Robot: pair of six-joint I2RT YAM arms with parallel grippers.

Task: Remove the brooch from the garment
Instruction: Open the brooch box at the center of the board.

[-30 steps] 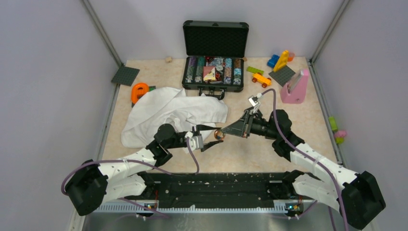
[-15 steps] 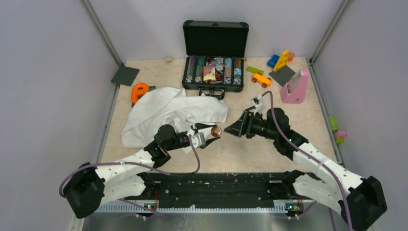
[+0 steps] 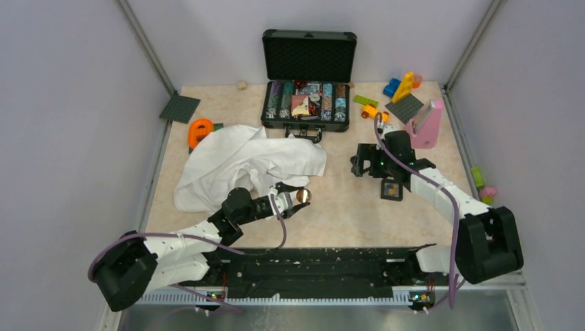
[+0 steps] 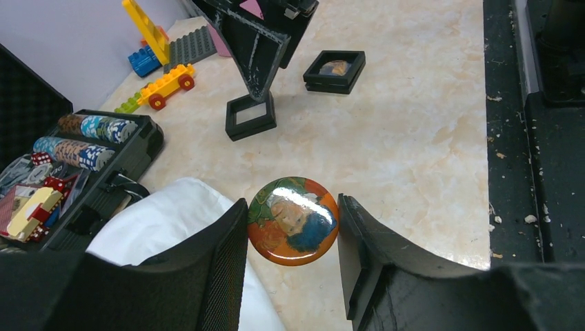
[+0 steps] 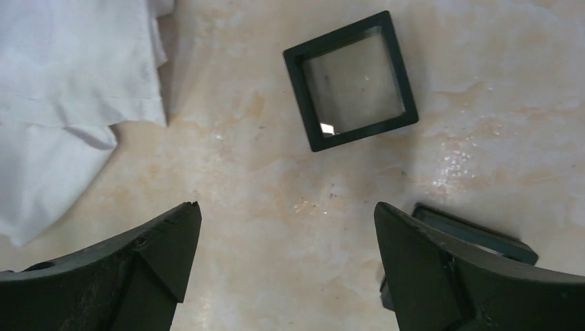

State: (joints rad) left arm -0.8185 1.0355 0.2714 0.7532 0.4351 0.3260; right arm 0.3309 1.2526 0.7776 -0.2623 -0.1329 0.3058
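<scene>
The brooch (image 4: 293,221), a round glossy orange, green and blue button, sits clamped between my left gripper's (image 4: 291,204) two fingers, just off the edge of the white garment (image 4: 165,221). From above, the brooch (image 3: 301,196) and left gripper (image 3: 296,200) lie by the near right edge of the crumpled garment (image 3: 241,162). My right gripper (image 3: 362,162) stands apart to the right, wide open with nothing between its fingers (image 5: 286,214), hovering over bare table near the garment's edge (image 5: 62,103).
Two black square frames (image 5: 350,81) (image 3: 391,189) lie beneath the right gripper. At the back stands an open black case (image 3: 307,103) of chips. Toy blocks (image 3: 403,86) and a pink piece (image 3: 424,124) sit back right, an orange object (image 3: 200,131) left.
The right gripper let go at the brooch, opened wide and drew back to the right over the frames. The left gripper kept the brooch and shifted slightly left.
</scene>
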